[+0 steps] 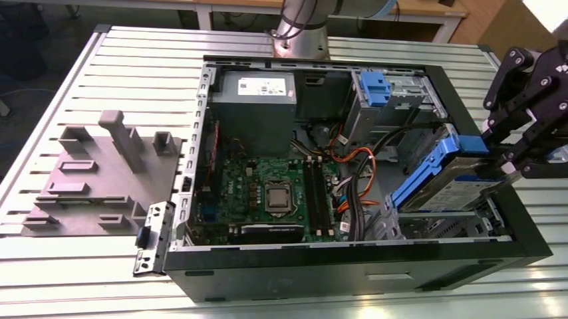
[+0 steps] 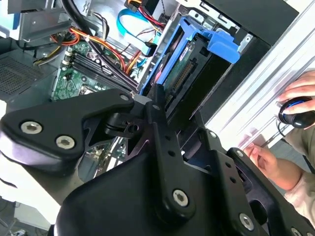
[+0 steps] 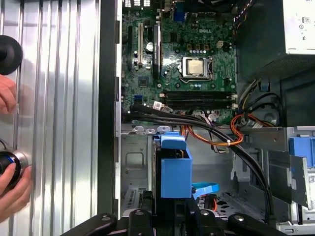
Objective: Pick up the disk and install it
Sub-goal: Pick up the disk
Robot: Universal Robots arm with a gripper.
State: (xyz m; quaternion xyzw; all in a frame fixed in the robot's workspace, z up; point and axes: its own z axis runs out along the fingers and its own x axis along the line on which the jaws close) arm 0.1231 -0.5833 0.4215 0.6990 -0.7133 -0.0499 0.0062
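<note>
Jaws clamp the disk [image 1: 441, 179], tilted above the drive bay [image 1: 443, 224]; insertion is in hand, probably calling for levelling.

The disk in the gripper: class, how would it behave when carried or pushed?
The disk looks stiff: a flat metal slab in a blue frame, unsagging though the gripper holds one end. Likely heavy for its size, being metal. Tilted, it might slip or pivot.
</note>
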